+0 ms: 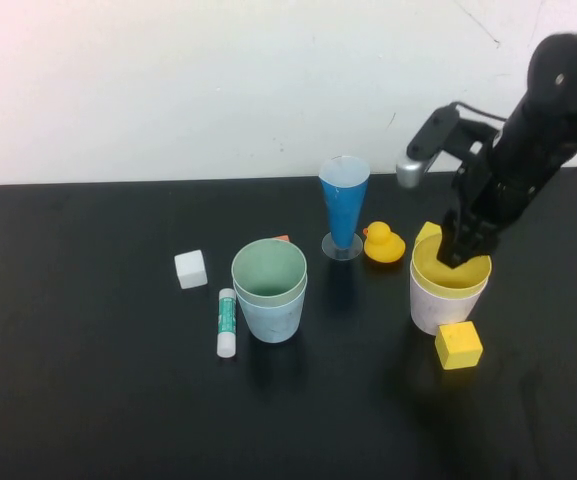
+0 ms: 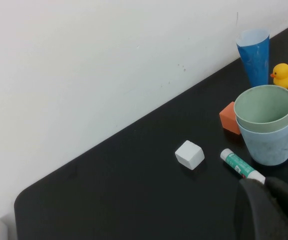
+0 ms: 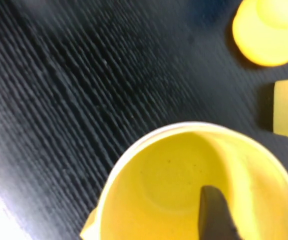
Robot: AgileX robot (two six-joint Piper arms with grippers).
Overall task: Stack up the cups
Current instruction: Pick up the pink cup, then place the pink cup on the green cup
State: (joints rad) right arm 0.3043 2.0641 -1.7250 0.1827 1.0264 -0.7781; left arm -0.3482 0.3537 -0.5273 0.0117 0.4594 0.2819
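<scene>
My right gripper (image 1: 460,252) is dipped into the mouth of the yellow cup (image 1: 450,272), which sits nested in the pink cup (image 1: 430,312); one finger (image 3: 214,216) shows inside, and the jaws stand partly open. A yellow block (image 1: 458,345) lies just in front, a rubber duck (image 1: 383,244) behind-left. The green cup (image 1: 269,272) sits inside the blue cup (image 1: 274,318) mid-table. My left gripper (image 2: 271,207) hangs pressed together, off to the left.
</scene>
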